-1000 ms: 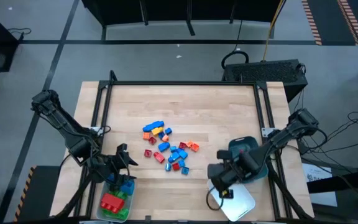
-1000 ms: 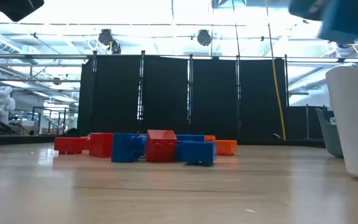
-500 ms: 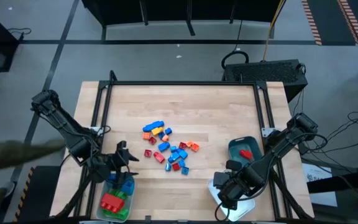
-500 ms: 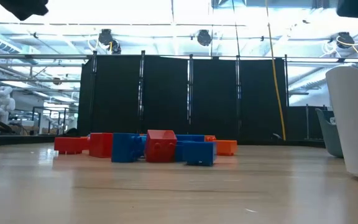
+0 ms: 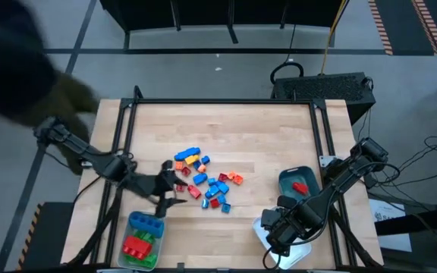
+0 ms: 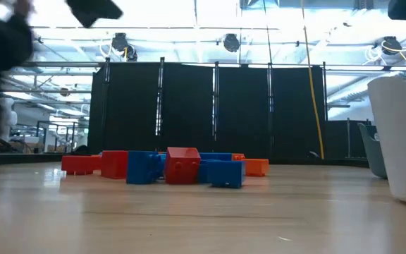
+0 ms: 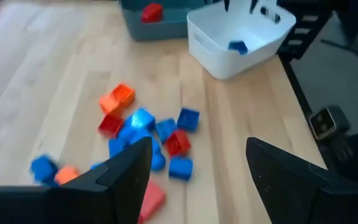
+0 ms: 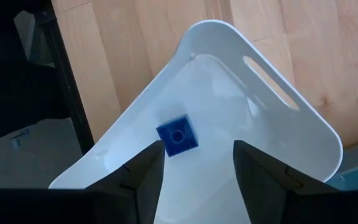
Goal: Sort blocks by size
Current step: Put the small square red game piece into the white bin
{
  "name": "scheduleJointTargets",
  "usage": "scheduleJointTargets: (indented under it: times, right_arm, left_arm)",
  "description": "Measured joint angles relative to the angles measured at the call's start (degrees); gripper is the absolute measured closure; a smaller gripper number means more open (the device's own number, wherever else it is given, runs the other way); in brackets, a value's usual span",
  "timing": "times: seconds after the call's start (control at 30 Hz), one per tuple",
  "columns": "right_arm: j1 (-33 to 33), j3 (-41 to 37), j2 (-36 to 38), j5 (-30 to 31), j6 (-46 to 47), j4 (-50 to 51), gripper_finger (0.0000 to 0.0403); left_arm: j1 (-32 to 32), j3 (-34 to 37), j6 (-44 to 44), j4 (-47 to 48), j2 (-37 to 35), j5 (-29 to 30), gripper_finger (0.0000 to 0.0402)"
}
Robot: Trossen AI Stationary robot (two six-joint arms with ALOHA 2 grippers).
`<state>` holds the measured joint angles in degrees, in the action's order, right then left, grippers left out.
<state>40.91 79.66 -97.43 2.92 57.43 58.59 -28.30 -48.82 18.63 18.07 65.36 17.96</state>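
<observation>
Right end effector [image 8: 194, 168] partly open and empty above the white tray [image 8: 291, 118] at the tabletop's 5 o'clock corner, a small blue cube [image 8: 177, 135] lying studs-up inside. Left end effector [image 5: 171, 192] open, holding nothing, hovering at 9 o'clock of the scattered blocks [image 5: 205, 182], whose long blue brick [image 5: 187, 155] runs roughly 3-to-9.

The high view looks straight down on the whole table [image 5: 226, 129]. The low view sits at tabletop level, facing the far curtain. The left wrist view looks across the blocks [image 7: 145, 134] toward the white tray [image 7: 241, 53]; the right wrist view looks closely down into that tray.
</observation>
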Motion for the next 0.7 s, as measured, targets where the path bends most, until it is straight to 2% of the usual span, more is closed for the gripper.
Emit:
scheduleJointTargets:
  times: [0.2, 0.3, 0.5, 0.7]
  right_arm:
    - [0.09, 0.00, 0.00, 0.00, 0.40, 0.00, 0.0229]
    - [0.09, 0.00, 0.00, 0.13, 0.35, 0.01, 0.0231]
    - [0.07, 0.00, 0.00, 0.26, 0.24, 0.00, 0.0231]
    - [0.09, 0.00, 0.00, 1.77, 0.35, 0.00, 0.0232]
  left_arm:
    - [6.46, 0.00, -5.73, -5.57, 9.11, -14.29, 0.0141]
    - [7.20, 0.02, -5.92, -8.46, 14.16, -16.94, 0.0141]
    - [7.23, 0.02, -5.65, -13.27, 22.29, -15.76, 0.0141]
    - [7.15, -2.71, -6.17, -14.23, 28.32, -8.24, 0.0141]
